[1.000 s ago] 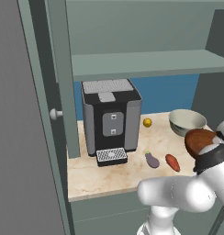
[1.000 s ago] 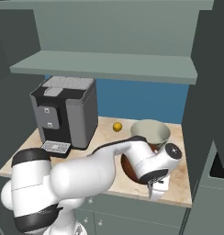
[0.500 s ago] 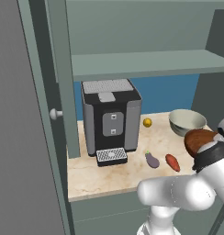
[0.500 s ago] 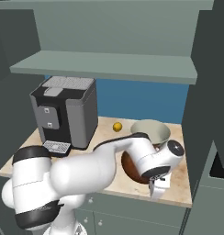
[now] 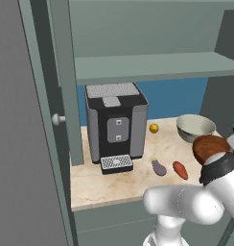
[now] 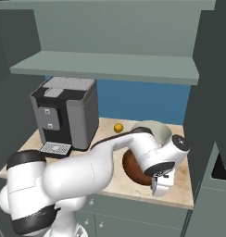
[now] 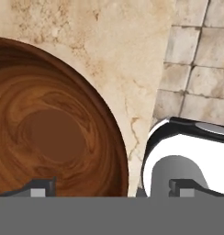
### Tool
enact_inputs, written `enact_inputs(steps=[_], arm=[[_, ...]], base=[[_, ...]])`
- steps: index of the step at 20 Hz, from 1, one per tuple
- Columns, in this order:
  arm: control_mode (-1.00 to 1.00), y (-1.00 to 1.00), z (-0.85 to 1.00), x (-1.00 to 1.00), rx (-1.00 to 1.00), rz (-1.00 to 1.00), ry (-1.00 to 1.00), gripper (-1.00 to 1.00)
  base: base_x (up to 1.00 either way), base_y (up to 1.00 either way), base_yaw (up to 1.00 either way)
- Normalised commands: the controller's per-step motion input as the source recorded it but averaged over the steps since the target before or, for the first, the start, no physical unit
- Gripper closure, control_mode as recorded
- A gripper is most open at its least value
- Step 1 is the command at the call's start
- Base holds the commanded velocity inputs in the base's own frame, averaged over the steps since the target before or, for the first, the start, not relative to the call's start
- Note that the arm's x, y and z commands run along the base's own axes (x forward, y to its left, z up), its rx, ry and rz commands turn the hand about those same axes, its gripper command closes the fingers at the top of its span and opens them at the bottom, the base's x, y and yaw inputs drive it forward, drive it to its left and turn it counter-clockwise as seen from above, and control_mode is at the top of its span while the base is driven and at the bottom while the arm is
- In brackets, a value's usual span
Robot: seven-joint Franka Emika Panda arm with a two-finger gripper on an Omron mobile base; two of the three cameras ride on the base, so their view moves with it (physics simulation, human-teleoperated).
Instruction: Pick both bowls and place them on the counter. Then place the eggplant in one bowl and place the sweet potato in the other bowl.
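Note:
The dark reddish-brown bowl point(image 5: 209, 146) point(image 6: 133, 169) point(image 7: 54, 133) sits at the right front of the counter point(image 5: 114, 185) point(image 6: 179, 194) point(image 7: 127, 59), seemingly resting on it. My gripper point(image 6: 160, 184) point(image 7: 113, 186) points down over the bowl's right rim and is open, one fingertip inside the bowl and one outside it. Behind it, at the back right, stands the grey-beige bowl point(image 5: 195, 126) point(image 6: 159, 129). The purple eggplant point(image 5: 158, 167) and the orange-red sweet potato point(image 5: 180, 170) lie side by side on the counter, left of the brown bowl.
A black and grey coffee machine point(image 5: 116, 125) point(image 6: 66, 113) takes up the counter's left half, with a small yellow ball point(image 5: 154, 128) point(image 6: 118, 127) beside it. A grey-green shelf point(image 5: 152, 65) runs overhead. An open cabinet door point(image 5: 23, 144) stands at the left.

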Motion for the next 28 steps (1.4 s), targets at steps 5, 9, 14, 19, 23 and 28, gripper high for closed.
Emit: enact_inputs(steps=[5,9,14,19,23,28], arm=[[-1.0,0.28,0.3,-0.36,0.0,0.0,0.0,-1.0],[-1.0,0.43,0.31,-0.31,-0.05,0.08,0.0,-1.0],[-1.0,0.57,0.25,-0.21,-0.12,0.16,0.0,-1.0],[-1.0,0.65,0.08,-0.05,-0.13,0.23,0.0,-1.0],[-1.0,0.67,0.0,0.03,-0.05,0.2,0.0,-1.0],[-1.0,0.6,0.0,0.25,0.0,0.2,0.05,-1.0]], base=[[0.0,0.0,0.0],[0.0,0.0,0.0],[0.0,0.0,0.0],[0.0,0.0,0.0],[0.0,0.0,0.0],[0.0,0.0,0.0]])
